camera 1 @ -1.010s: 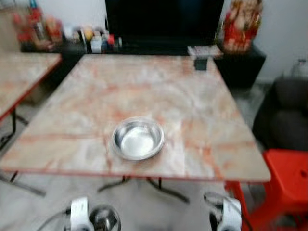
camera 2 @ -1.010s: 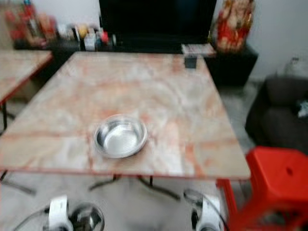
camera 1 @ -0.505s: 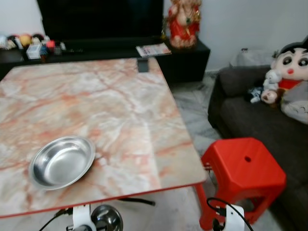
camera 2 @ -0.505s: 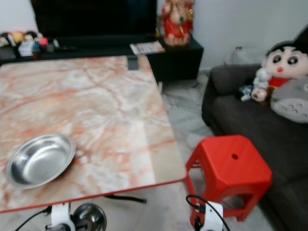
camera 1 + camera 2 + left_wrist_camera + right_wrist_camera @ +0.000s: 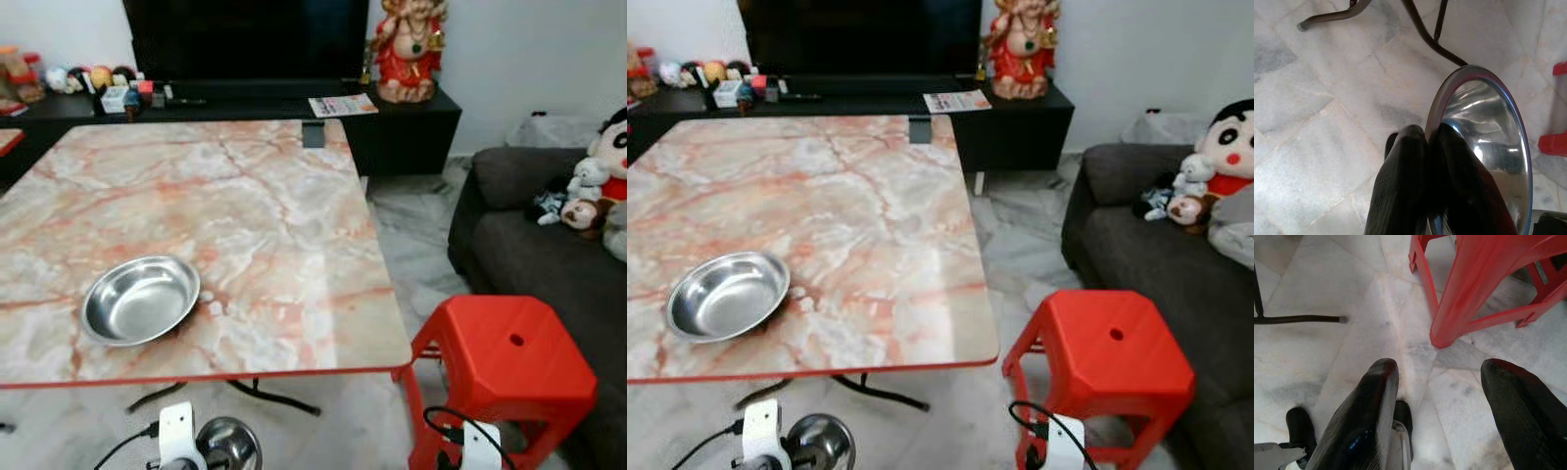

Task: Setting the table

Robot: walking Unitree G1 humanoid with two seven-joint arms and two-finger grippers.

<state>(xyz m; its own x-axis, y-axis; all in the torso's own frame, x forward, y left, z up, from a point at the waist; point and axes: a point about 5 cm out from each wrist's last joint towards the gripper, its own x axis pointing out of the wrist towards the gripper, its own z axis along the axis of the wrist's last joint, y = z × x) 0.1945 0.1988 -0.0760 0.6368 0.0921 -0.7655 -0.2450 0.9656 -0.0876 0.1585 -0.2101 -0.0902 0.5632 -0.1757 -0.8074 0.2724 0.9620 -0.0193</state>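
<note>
steel bowl (image 5: 1484, 142) pinched by its rim between the left fingers (image 5: 1415, 171), down low over the marble floor (image 5: 1312, 122), second bowl (image 5: 140, 299) sitting on the marble surface (image 5: 255, 196), right fingers (image 5: 1376, 396) spread apart with nothing in them, red stool (image 5: 1484, 279) just past them, no readable writing

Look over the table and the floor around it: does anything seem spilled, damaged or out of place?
Nothing stands out. One steel bowl sits upright on the marble table, near its front edge. The left tool is shut on a second steel bowl held below the table. The red stool stands upright beside the table.
</note>
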